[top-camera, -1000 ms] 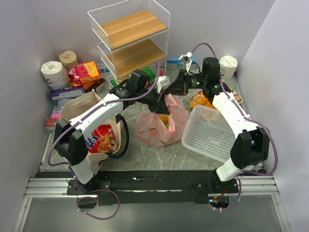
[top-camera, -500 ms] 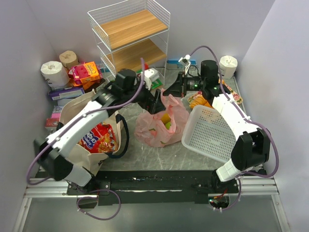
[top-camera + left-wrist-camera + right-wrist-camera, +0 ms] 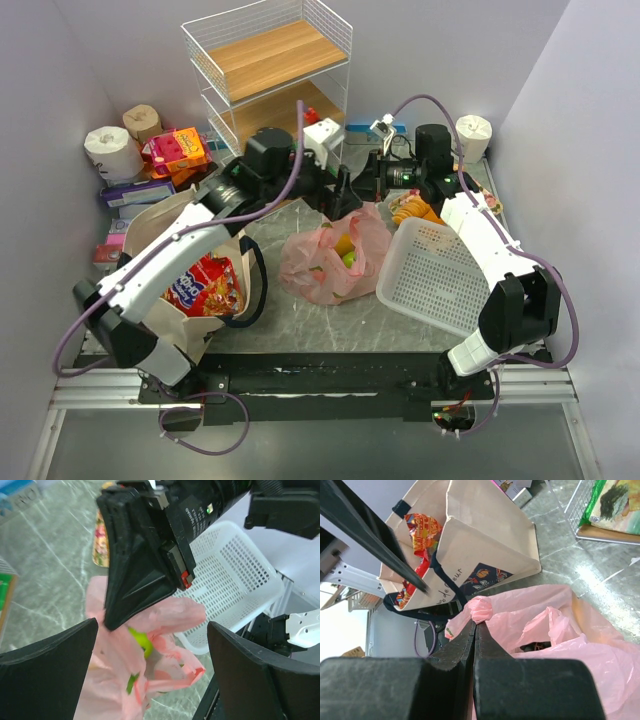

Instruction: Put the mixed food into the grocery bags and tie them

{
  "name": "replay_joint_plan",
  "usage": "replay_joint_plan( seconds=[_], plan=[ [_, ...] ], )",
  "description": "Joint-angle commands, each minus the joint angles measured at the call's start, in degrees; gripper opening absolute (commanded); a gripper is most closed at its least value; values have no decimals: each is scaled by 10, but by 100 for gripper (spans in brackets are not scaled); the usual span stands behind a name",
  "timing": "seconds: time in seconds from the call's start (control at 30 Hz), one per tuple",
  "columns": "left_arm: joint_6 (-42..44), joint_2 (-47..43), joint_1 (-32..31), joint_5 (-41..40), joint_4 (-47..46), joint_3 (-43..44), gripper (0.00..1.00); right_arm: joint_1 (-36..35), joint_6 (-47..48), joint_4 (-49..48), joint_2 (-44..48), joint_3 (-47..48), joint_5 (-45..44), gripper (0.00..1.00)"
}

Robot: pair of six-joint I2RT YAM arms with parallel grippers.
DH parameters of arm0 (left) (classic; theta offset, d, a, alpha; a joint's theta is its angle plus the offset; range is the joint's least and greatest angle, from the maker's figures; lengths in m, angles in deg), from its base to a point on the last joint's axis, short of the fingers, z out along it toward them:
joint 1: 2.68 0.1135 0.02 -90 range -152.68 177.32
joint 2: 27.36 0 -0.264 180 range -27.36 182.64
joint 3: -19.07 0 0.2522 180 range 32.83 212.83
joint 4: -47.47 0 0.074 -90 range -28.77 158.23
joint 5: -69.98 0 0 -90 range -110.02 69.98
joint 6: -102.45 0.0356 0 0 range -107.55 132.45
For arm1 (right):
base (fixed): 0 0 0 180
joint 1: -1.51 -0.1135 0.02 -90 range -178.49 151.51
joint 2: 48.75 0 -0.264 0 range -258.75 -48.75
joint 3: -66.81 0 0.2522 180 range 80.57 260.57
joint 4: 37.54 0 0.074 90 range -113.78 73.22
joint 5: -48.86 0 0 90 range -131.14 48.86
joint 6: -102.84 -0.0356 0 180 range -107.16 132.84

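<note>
We judge the step in hand to be tying the pink bag (image 3: 320, 265), which lies slumped on the surface (image 3: 290, 320) in the middle of the top view, between the canvas tote (image 3: 175, 225) at left and the white basket (image 3: 435, 270) at right. The right hand (image 3: 475, 625) is closed. In its own view a twisted lump of pink handle (image 3: 480, 608) sits at the fingertips, so it seems to be pinching that handle. The left hand (image 3: 152, 625) hangs just above the bag's upper edge with its fingers spread wide and nothing between them.

To do this well, we would bring the open left hand down onto the other handle and close on plastic alone, well clear of the green apple (image 3: 141, 641) lying in the bag's mouth. The right hand's pinch should stay taut but low. A thin bag lifted by one side may tip and spill its fruit. Then the two handles can be crossed.

Much is hard to read. We cannot pick out the second handle among the folds. The right hand blocks the middle of the left wrist view. Beyond the apple and something yellow-orange, the bag's contents are hidden. The tote shows red snack packets (image 3: 205, 285) inside, but what lies under them is unseen. The arms also partly cover something orange beside the basket's upper corner, so we cannot say whether food remains outside.
</note>
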Motion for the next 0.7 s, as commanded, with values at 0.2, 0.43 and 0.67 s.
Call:
replay_joint_plan(
  seconds=[0.2, 0.43, 0.67],
  plan=[
    [-23, 48, -23, 17, -7, 39, 96, -3, 12, 4, 22, 16, -12, 0],
    [-29, 57, -28, 9, -6, 42, 79, -4, 7, -2, 20, 16, -8, 0],
    [-30, 46, -39, 6, -21, 17, 67, -5, 5, -4, 18, 16, -8, 0]
  ],
)
